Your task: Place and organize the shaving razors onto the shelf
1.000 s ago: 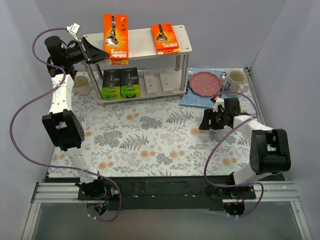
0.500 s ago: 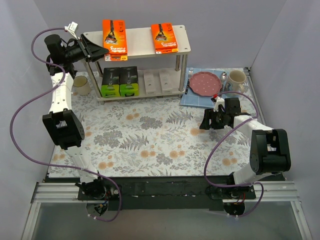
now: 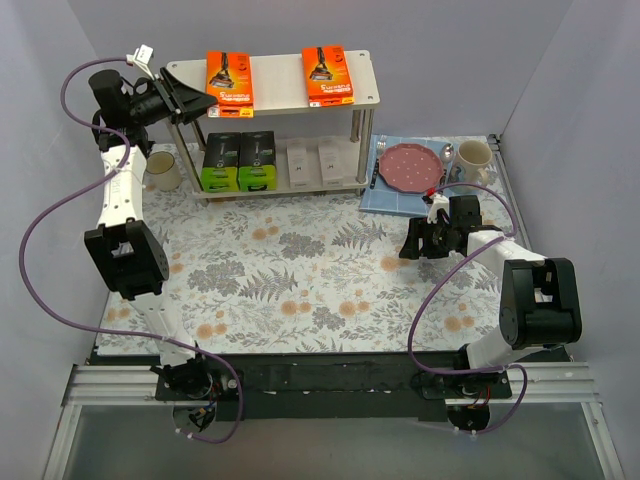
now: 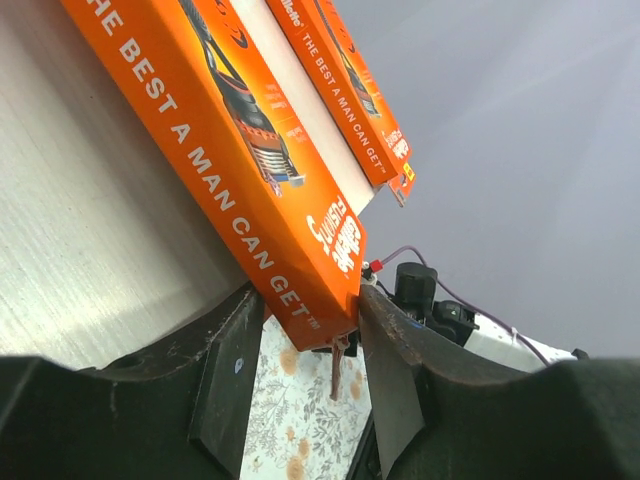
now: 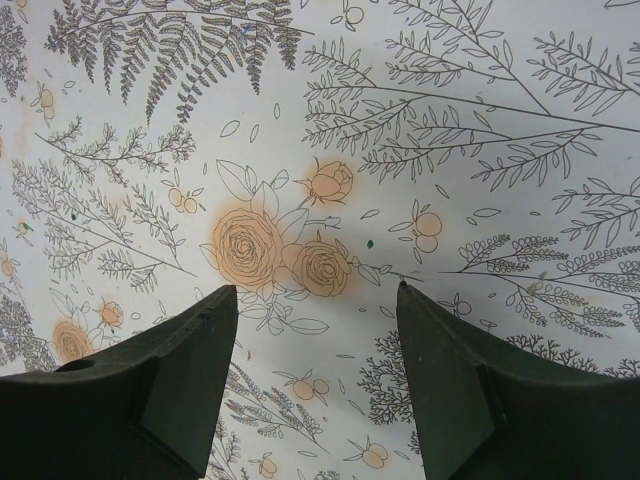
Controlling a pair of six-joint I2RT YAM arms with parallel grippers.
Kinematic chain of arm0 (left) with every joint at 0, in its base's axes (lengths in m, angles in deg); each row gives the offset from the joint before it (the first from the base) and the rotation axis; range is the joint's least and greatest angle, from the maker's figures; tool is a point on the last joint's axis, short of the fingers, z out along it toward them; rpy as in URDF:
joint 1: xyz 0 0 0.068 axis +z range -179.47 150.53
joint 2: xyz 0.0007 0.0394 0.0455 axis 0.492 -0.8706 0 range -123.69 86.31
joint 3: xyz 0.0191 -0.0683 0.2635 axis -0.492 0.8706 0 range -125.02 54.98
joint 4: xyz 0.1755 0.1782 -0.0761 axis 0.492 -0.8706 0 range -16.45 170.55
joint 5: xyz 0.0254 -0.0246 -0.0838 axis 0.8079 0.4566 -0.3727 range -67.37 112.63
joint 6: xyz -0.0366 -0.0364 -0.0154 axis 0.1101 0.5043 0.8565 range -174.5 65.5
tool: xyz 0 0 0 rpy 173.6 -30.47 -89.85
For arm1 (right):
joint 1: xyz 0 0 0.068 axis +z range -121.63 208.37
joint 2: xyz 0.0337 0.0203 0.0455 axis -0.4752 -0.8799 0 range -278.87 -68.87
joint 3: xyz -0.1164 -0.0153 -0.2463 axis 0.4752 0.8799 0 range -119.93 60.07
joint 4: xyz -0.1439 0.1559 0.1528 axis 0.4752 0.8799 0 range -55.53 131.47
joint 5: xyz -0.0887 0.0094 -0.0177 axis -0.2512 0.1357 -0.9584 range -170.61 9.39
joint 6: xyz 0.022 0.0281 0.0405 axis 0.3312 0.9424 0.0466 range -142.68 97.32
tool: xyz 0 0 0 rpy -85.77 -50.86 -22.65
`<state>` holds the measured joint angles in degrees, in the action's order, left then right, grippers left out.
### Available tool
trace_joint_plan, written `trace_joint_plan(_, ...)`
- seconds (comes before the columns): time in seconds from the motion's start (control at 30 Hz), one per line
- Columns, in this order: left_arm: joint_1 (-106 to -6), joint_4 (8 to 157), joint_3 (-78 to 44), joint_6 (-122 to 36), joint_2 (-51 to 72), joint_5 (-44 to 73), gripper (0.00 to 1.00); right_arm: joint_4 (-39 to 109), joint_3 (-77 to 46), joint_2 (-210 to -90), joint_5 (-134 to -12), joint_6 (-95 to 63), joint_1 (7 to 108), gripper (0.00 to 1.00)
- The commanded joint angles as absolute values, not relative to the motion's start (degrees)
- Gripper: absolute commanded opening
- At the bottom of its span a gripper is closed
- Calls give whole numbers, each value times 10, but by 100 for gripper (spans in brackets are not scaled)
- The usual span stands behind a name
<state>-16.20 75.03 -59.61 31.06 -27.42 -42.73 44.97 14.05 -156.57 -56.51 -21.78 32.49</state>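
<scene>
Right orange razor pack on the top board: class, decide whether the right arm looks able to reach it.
Probably yes. The right gripper hangs open and empty over the tablecloth, and the right orange razor pack lies uncovered on the shelf's top board, nothing standing between.

The left arm [image 3: 122, 200] and right arm [image 3: 490, 245] have white links and boxy black joints. A thin purple cable [image 3: 40, 235] loops loosely along each. The left gripper [image 4: 308, 300] and right gripper [image 5: 312, 290] have matte black, wedge-shaped fingers; one left finger bears a pale dot, perhaps a screw.
</scene>
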Motion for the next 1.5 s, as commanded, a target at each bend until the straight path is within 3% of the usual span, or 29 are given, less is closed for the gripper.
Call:
trace_joint_plan(0.0, -159, 711, -563, 283, -275, -393, 44, 435, 140, -1555, -567, -219, 321, 72)
trace_joint_plan(0.5, -152, 678, -540, 293, -252, -404, 39, 433, 145, -1554, -569, -216, 321, 73)
trace_joint_plan(0.9, -151, 668, -653, 270, -317, -374, 40, 436, 134, -1559, -570, -218, 321, 73)
trace_joint_plan(1.07, -152, 678, -646, 254, -316, -349, 63, 433, 139, -1554, -573, -218, 321, 73)
trace_joint_plan(1.47, -158, 684, -704, 201, -311, -244, 75, 432, 144, -1550, -575, -218, 321, 73)
